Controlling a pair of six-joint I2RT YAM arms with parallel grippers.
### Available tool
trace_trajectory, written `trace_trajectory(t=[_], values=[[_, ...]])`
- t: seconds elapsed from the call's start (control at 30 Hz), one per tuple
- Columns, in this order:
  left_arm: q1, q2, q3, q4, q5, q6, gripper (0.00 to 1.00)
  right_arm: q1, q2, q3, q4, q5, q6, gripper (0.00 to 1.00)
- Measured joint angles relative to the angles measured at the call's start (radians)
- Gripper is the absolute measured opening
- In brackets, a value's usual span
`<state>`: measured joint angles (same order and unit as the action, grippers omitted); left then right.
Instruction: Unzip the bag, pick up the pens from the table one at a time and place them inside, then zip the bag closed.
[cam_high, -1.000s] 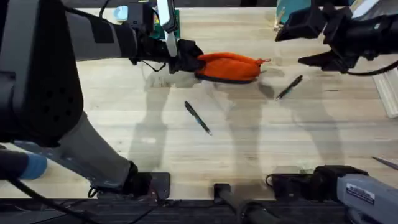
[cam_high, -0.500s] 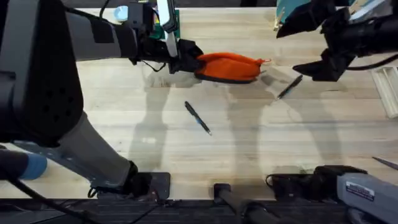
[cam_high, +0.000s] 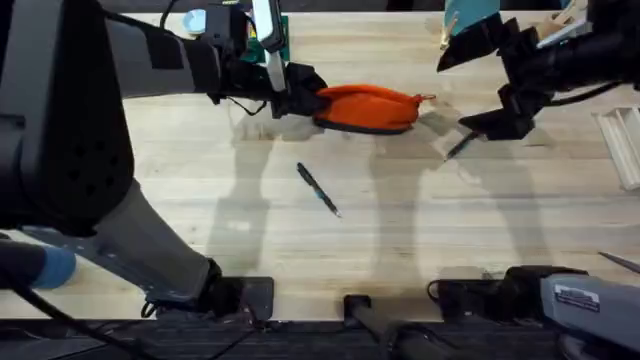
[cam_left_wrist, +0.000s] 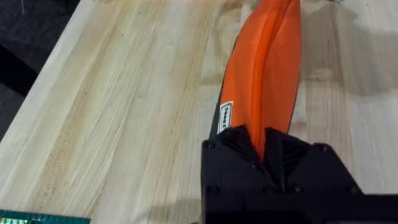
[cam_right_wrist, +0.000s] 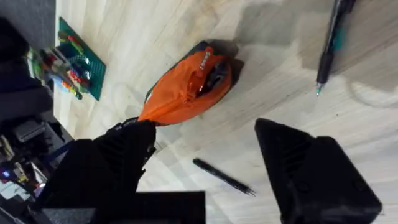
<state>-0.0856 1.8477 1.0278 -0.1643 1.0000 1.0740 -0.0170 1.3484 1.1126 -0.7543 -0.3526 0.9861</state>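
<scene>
Bag (cam_high: 368, 107) end hidden in left gripper's (cam_high: 300, 92) clamped fingers.

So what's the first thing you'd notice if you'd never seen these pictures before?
The small bright orange fabric pouch at the far middle of the light wooden plank table, its end pinched by the left gripper. Next, the right gripper, fingers open, hovering over a slim dark pen right of the pouch. A second slim dark pen lies alone mid-table.
</scene>
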Motion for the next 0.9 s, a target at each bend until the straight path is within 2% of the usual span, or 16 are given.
trace_trajectory(t=[0.9], values=[[0.000,0.000,0.000,0.000,0.000,0.000,0.041,0.091,0.158,0.000,0.177,0.040,0.066,0.996]])
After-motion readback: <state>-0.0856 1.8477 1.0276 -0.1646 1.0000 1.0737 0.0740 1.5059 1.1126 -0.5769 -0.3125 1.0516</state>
